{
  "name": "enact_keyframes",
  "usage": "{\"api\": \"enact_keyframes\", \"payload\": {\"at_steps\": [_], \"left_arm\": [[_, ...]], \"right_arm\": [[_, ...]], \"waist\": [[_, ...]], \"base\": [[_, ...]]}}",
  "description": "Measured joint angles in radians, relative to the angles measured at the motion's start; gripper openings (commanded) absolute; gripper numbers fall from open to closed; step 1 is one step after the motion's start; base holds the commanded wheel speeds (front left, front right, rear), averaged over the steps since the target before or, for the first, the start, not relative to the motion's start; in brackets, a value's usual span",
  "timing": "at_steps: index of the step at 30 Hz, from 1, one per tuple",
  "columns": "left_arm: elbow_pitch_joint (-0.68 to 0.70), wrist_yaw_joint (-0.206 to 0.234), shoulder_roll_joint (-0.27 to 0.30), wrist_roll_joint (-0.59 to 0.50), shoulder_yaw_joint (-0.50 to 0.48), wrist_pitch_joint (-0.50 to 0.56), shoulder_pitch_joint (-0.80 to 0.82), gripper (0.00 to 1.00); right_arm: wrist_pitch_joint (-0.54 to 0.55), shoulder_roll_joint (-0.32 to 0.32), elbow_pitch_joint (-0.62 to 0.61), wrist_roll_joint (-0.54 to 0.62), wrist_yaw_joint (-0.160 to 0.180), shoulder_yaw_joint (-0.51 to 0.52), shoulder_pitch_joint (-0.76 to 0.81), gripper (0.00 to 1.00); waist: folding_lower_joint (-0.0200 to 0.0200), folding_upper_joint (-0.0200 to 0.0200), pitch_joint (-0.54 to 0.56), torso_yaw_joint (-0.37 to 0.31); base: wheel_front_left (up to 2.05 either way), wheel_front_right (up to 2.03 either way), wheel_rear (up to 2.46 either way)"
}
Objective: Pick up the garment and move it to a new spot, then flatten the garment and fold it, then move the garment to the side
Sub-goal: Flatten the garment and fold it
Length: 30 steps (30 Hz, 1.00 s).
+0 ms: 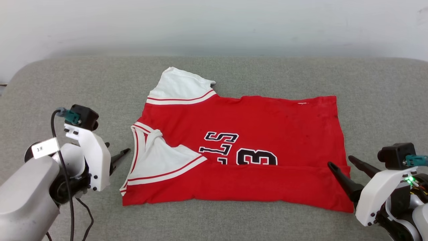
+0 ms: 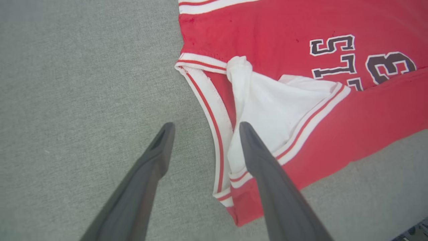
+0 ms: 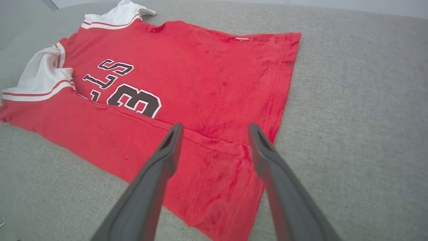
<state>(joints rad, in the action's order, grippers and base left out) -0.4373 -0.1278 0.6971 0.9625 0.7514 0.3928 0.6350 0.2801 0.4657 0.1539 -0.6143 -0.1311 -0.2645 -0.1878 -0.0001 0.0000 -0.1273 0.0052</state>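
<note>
Left gripper point(image 2: 206, 126) stands wide apart and holds nothing, low at the left end of the garment point(image 1: 267, 134). In its wrist view one finger point(image 2: 157, 150) lies over the grey cushioned surface point(image 1: 67, 83) and the other crosses the striped collar trim point(image 2: 214, 124); whether it touches the cloth I cannot tell. The red jersey lies sideways in the middle of the grey surface, collar to the left and hem to the right. One white sleeve point(image 1: 182, 85) sticks out at the far left corner, and the other point(image 1: 164, 157) is folded onto the chest. The near long edge is folded up over the lower part of the black letters and the number 3 point(image 1: 255, 156). Right gripper point(image 1: 340, 160) is also spread wide and empty, its fingers over the near right corner at the hem.
</note>
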Motion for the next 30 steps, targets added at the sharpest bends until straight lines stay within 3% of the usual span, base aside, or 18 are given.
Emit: {"api": "enact_keyframes", "payload": {"at_steps": [11, 30], "left_arm": [[0.081, 0.003, 0.05, 0.044, 0.07, 0.255, 0.01, 1.0], [-0.053, 0.003, 0.013, 0.095, 0.115, 0.298, -0.041, 1.0]], "right_arm": [[0.016, -0.017, -0.019, 0.01, 0.0, 0.01, 0.009, 1.0], [0.014, -0.031, -0.009, 0.016, 0.0, -0.007, -0.024, 1.0]], "waist": [[0.0, 0.0, 0.004, 0.001], [0.0, 0.0, -0.062, -0.044]], "base": [[0.0, 0.0, 0.0], [0.0, 0.0, 0.0]]}}
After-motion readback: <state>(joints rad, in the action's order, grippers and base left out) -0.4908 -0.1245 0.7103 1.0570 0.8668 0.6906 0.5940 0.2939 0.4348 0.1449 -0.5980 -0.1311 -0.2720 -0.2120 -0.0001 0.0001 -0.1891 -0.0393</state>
